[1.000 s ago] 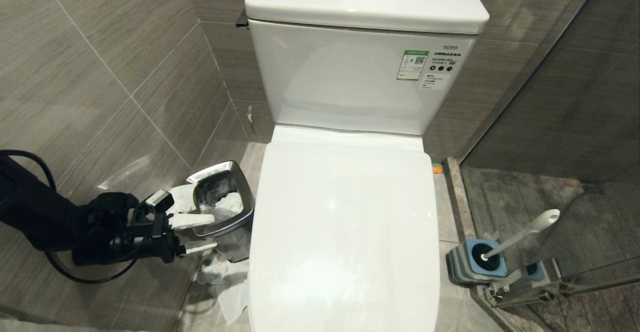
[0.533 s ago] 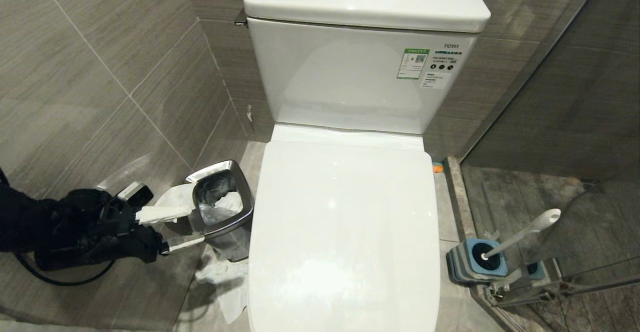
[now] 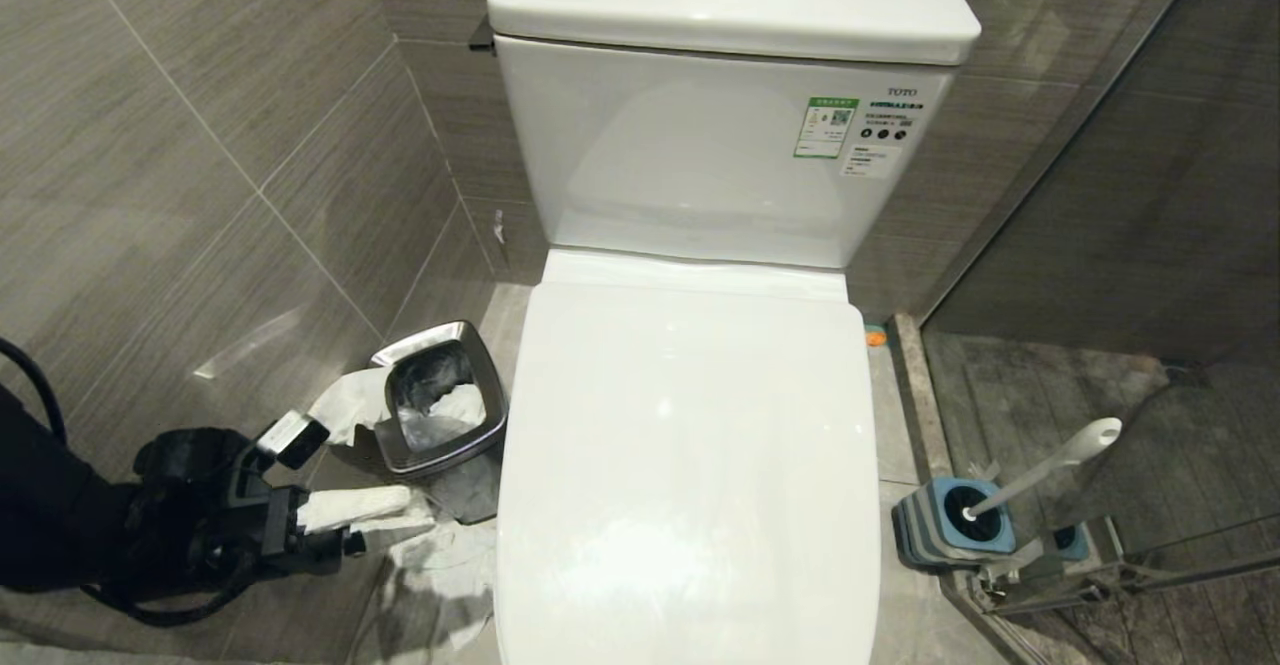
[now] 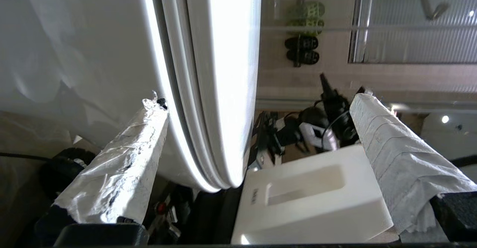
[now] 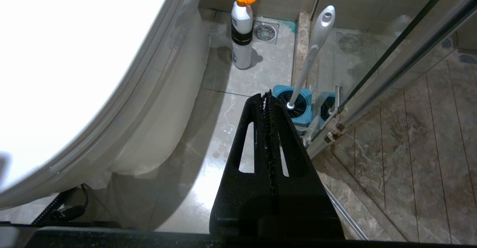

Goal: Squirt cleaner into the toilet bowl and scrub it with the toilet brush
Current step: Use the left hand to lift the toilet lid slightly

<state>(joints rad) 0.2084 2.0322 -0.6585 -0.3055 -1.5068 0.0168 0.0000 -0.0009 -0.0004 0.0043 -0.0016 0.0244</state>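
The toilet brush point(image 3: 1045, 470), a slim white handle with a rounded tip, leans at the lower right of the head view, its black head sunk in the blue-and-grey holder point(image 3: 950, 525) on the floor. The toilet's white lid point(image 3: 690, 465) is down, hiding the bowl. At lower left, the steel bin point(image 3: 440, 410) holds crumpled paper. The left gripper point(image 3: 365, 520), fingers wrapped in white tissue, stands spread wide and empty beside the toilet's edge. The right gripper point(image 5: 269, 104) is clenched, pointing toward the holder.
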